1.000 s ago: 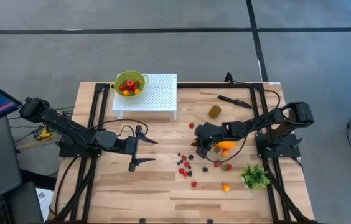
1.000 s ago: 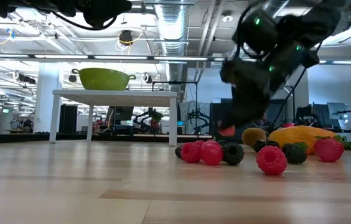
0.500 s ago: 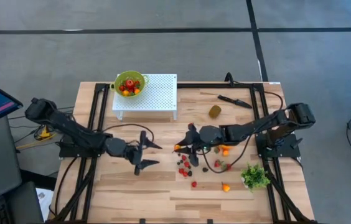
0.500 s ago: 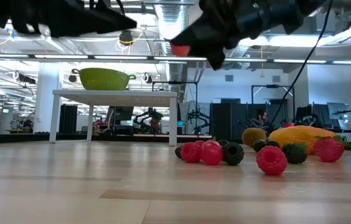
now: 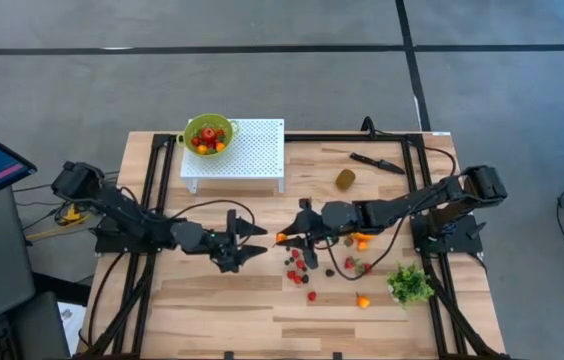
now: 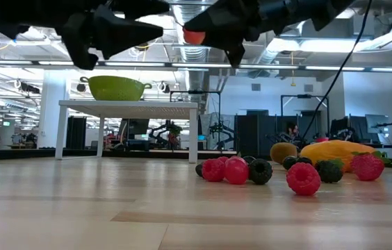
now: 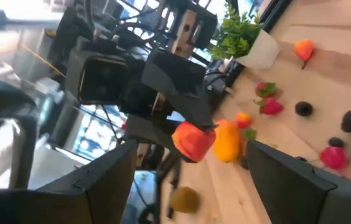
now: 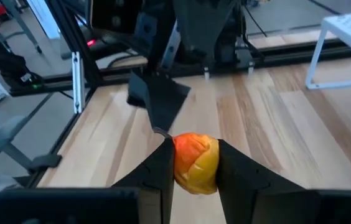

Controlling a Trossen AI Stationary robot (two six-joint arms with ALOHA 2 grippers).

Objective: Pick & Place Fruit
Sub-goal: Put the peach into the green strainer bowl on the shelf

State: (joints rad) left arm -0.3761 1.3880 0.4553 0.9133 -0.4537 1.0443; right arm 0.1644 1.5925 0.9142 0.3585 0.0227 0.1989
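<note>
Currently the right pincer [image 5: 284, 237] is clamped on 1 small red-orange fruit piece [image 8: 195, 162], aloft over the wooden tabletop [image 5: 212, 300], facing the left pincer [image 5: 254, 243], spread apart. A mistimed handover could drop it. Since 0.5 s ago, the left pincer has closed in.

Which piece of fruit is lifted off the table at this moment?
The small red-orange fruit, gripped in the right gripper above the wood. The berries, the long orange fruit and the kiwi all lie on the table.
</note>
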